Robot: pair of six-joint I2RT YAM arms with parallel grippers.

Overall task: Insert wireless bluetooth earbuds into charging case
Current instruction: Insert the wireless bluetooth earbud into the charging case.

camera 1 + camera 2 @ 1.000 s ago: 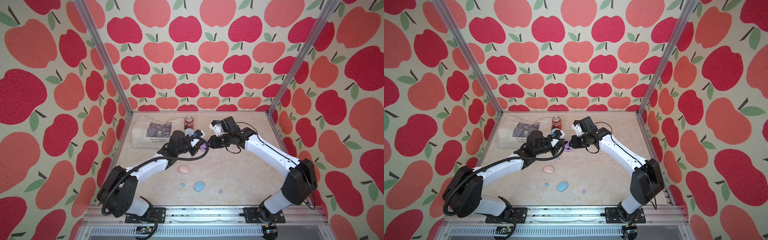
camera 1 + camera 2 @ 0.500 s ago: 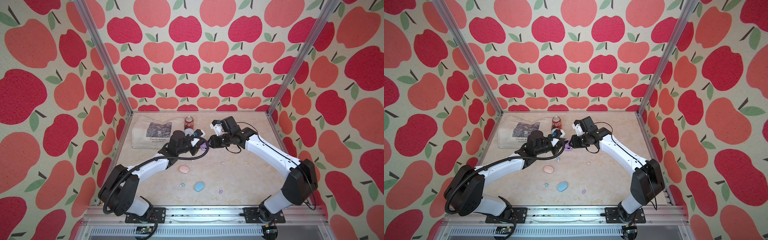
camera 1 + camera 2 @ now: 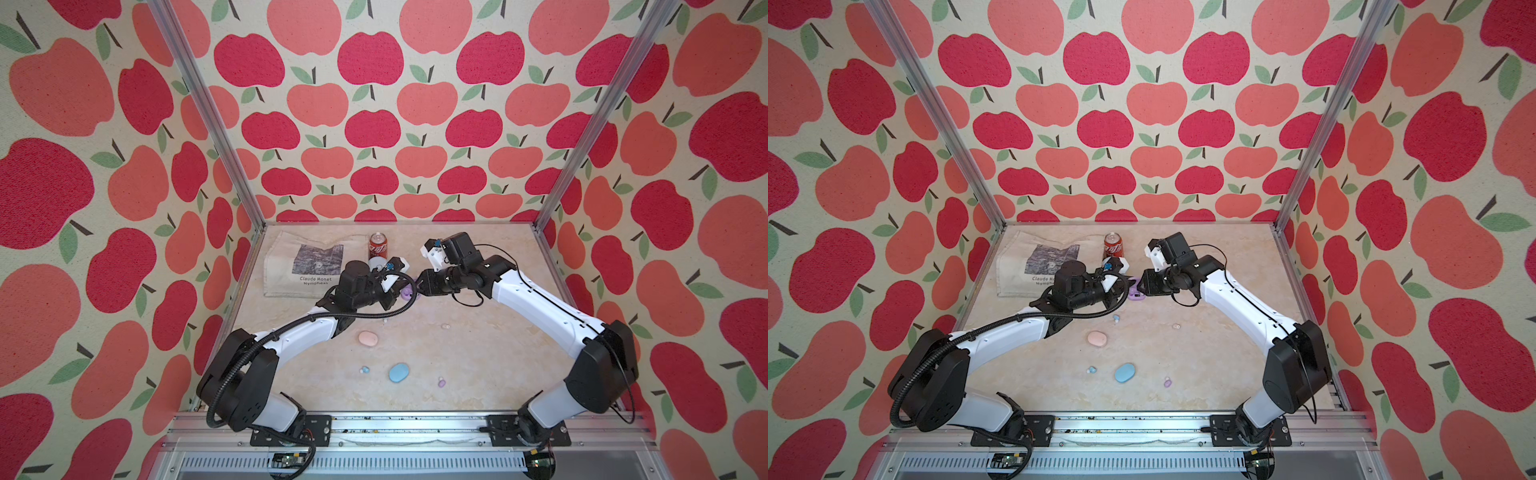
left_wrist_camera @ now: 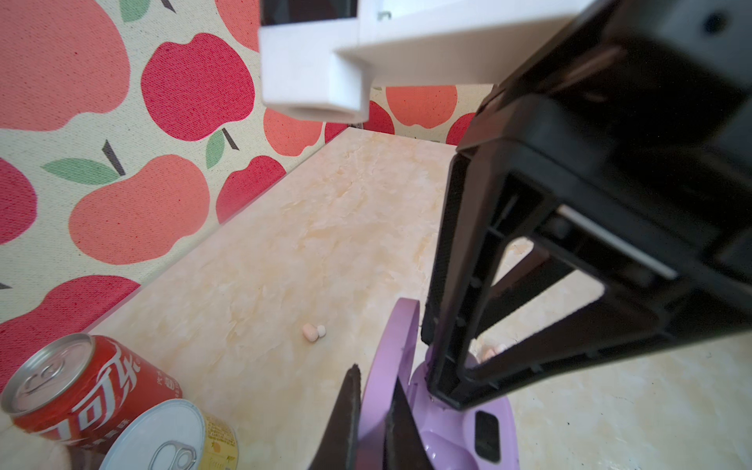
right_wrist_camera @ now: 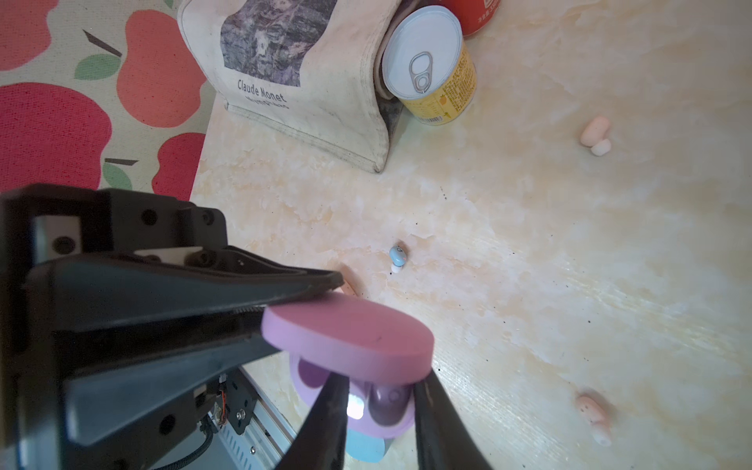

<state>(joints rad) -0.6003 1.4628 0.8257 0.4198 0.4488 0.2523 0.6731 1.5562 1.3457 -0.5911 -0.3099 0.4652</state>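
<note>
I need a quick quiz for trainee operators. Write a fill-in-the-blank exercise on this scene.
1. The open case held between the arms is ___.
2. The left gripper is shut on its ___; the right gripper is part open at its earbud slots.
3. The tote bag reads Claude ___.
4. The pink case lies behind a closed case coloured ___.

Missing words: purple, lid, Monet, blue.

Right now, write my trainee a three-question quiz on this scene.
1. True or false: the purple charging case is closed.
2. Which gripper pinches its lid? A) left gripper B) right gripper C) neither
3. Short answer: besides the pink case, which other case lies unheld?
Key: 1 false, it is open; 2 A, the right gripper is part open at the earbud slots; 3 the blue case.
</note>
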